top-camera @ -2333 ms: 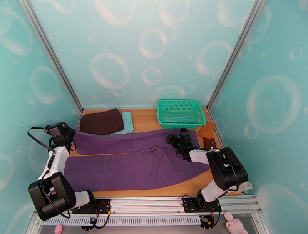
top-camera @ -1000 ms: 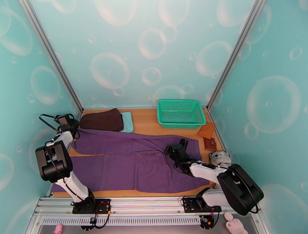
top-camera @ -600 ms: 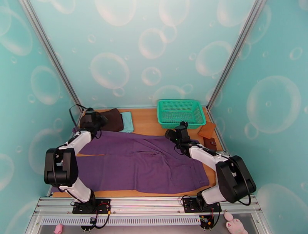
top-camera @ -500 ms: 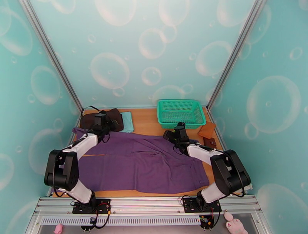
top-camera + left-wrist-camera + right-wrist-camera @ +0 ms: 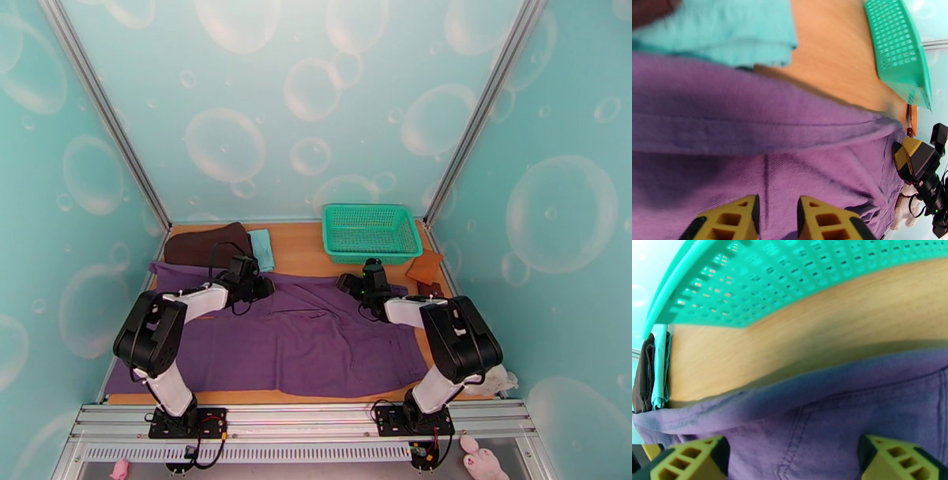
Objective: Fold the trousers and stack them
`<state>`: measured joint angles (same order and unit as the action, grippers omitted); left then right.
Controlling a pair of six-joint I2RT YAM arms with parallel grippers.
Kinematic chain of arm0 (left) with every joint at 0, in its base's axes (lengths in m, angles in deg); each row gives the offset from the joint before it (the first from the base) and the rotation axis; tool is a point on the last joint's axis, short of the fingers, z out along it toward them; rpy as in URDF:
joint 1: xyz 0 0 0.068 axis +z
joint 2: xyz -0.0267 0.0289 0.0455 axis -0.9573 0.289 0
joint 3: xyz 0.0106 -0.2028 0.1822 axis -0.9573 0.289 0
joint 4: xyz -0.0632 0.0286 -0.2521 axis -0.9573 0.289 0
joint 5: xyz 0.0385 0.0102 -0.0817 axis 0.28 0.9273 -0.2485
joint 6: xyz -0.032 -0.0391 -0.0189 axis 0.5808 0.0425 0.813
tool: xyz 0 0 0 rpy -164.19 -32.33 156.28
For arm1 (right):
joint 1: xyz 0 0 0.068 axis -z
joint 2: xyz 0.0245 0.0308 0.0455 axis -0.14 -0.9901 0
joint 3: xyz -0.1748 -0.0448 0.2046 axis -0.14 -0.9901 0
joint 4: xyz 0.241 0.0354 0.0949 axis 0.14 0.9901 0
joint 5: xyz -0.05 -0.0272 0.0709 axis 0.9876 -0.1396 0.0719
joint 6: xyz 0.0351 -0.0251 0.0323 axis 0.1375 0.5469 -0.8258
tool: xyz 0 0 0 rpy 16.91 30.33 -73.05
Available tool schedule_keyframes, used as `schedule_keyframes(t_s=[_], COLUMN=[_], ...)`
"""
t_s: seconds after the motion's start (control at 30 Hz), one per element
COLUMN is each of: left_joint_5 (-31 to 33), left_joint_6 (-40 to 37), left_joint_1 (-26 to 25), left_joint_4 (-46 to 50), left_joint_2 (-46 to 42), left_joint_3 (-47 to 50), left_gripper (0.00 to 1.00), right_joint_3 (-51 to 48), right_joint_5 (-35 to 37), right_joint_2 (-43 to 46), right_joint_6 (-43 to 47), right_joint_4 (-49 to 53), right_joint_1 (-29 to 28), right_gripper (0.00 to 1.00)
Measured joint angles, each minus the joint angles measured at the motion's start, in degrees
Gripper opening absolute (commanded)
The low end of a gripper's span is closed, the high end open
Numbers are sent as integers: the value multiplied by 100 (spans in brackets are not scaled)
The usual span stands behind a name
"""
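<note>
The purple trousers (image 5: 292, 339) lie spread flat across the wooden table (image 5: 304, 245), legs pointing left and waist to the right. My left gripper (image 5: 254, 286) hovers low over the far leg near the crotch. In the left wrist view its yellow fingers (image 5: 728, 219) stand a little apart, with only the trousers (image 5: 750, 130) beneath them. My right gripper (image 5: 355, 284) sits at the far edge of the waist. Its fingers (image 5: 691, 463) are wide apart over the trousers (image 5: 837, 413), holding nothing. The right gripper (image 5: 922, 165) also appears at the right of the left wrist view.
A green basket (image 5: 371, 233) stands at the back right, just beyond the waist. A dark brown folded cloth (image 5: 205, 243) lies on a light teal folded cloth (image 5: 263, 246) at the back left. Brown leather pieces (image 5: 426, 270) lie by the right wall.
My left arm has swung from the far left end of the trouser leg rightward to the middle, its fingers parting. The right gripper has shifted back to the waist's far edge.
</note>
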<state>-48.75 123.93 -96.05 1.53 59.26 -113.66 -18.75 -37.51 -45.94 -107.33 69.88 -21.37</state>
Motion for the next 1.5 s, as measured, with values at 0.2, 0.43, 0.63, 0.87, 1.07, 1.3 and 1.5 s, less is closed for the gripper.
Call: schedule_keyframes(t_s=[0.2, 0.43, 0.63, 0.87, 1.07, 1.3, 1.5], left_joint_5=[289, 713, 1123, 1467, 1746, 2035, 2061], left_joint_6=[435, 922, 1137, 1215, 1169, 793, 236], left_joint_1=[-269, -348, -413, -494, -498, -481, -442], left_joint_4=[-514, -975, -1403, -1770, -2039, -2013, -1985], left_joint_2=[216, 743, 802, 1019, 1196, 1639, 1593], left_joint_3=[-9, -332, -350, -734, -935, -1825, -1947], left_gripper=[34, 35, 36, 36, 36, 36, 36], right_joint_3=[9, 9, -4, -243, -417, -557, -651], right_joint_5=[-105, -197, -234, -282, -302, -330, -378], right_joint_2=[-203, -234, -214, 13, 155, 264, 409], right_joint_6=[188, 286, 334, 400, 424, 442, 507], right_joint_4=[-470, -557, -540, -527, -535, -577, -481], right_joint_1=[50, 59, 59, 59, 81, 85, 96], right_gripper=[90, 90, 90, 91, 91, 91, 91])
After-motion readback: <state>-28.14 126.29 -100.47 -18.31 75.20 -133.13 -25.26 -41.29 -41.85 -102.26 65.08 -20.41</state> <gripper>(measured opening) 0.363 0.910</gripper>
